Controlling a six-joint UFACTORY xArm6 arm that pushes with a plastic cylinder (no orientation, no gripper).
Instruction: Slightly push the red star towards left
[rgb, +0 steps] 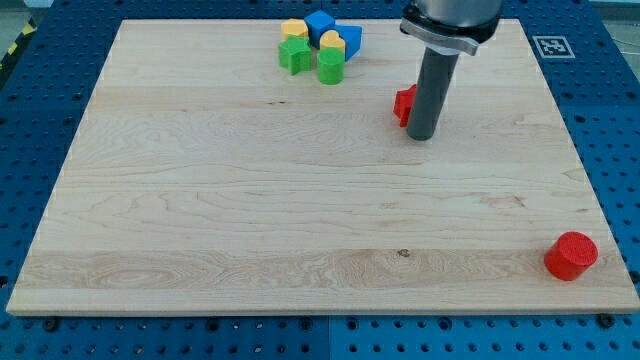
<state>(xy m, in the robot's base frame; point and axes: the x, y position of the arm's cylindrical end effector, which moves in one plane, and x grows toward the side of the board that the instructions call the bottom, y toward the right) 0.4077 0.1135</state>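
Observation:
The red star (403, 104) lies on the wooden board (250, 200) at the view's upper right of centre; only its left part shows, the rest is hidden behind the rod. My tip (422, 136) stands right against the star's right side, slightly toward the view's bottom of it. The rod rises from there to the arm at the view's top.
A cluster of blocks sits at the view's top centre: a yellow block (293, 28), a blue block (320, 24), a second blue block (351, 40), a yellow block (331, 42), a green star-like block (294, 56) and a green block (330, 67). A red cylinder (571, 255) stands at the bottom right corner.

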